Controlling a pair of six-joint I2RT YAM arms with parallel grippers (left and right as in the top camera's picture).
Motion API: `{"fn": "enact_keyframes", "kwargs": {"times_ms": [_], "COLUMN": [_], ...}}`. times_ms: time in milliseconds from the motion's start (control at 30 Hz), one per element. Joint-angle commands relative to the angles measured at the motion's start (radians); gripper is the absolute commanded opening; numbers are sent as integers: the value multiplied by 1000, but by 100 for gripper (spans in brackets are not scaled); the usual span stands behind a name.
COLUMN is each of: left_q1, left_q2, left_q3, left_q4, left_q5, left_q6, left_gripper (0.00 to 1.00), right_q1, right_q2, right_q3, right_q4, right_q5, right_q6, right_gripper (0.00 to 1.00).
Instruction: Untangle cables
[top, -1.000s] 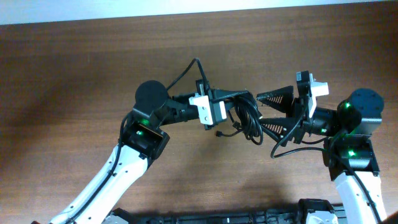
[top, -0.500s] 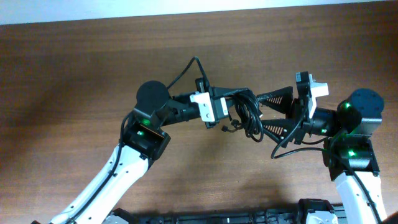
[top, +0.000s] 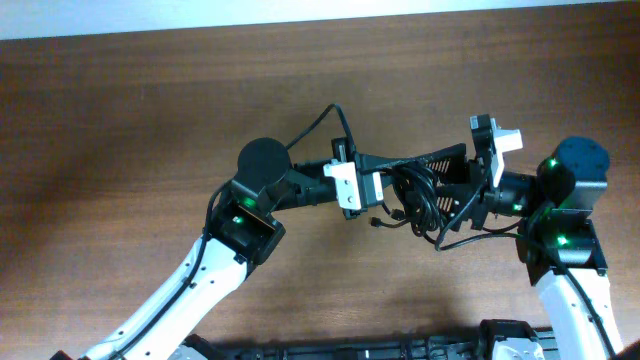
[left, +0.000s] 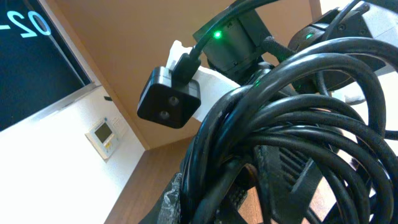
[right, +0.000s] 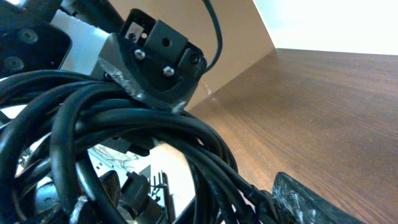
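— While your left gripper (top: 392, 178) is clamped shut on the tangled bundle of thin black flexible cables (top: 412, 196), treat that hand as your anchor and hold it steady.

— Where's the bundle sitting?

— Mid-table between the two arms. It looks held up off the brown wooden table (top: 150, 100), with two small plug ends (top: 376, 222) dangling below. Your right gripper (top: 428, 186) has its jaws spread, one finger on either side of the loops, not pinching anything I can make out.

— So what makes this pull clean?

— Pick one outer loop, not the whole knot. Close on that alone, then draw away from the left slowly, and stop if the knot tightens. Both forearms reach inward, and the grippers sit nose to nose across the bundle.
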Motion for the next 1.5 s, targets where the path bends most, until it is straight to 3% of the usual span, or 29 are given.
{"fn": "enact_keyframes", "kwargs": {"times_ms": [0, 167, 300, 433, 533, 667, 900, 1033, 1267, 1467], "left_q1": [-10, -10, -10, -10, -4, 49, 72, 72, 72, 71], "left_q2": [-2, -2, -2, -3, -3, -3, -3, -3, -3, -3], "left_q3": [6, 6, 6, 6, 6, 6, 6, 6, 6, 6], "left_q4": [10, 10, 6, 5, -21, -172, -223, -243, -240, -117], "left_q5": [108, 235, 241, 281, 269, 108, 97, -12, -180, -115], "left_q6": [-10, -49, -143, -149, -149, -149, -149, -149, -148, -145], "left_gripper": [0, 0, 0, 0, 0, 0, 0, 0, 0, 0], "right_q1": [3, 3, 3, 3, 2, -46, -164, -187, -187, -187], "right_q2": [16, 16, 16, 16, 16, 14, 14, 14, 14, 14], "right_q3": [11, 11, 11, 11, 11, 13, 13, 13, 13, 13], "right_q4": [-40, -111, -140, -171, -167, -143, -141, -140, -124, -121], "right_q5": [150, 318, 428, 593, 680, 697, 697, 642, 291, 130], "right_q6": [-6, -6, -6, -6, -6, -6, -6, -6, -74, -89], "right_gripper": [74, 75, 75, 75, 75, 75, 75, 75, 75, 75]}}
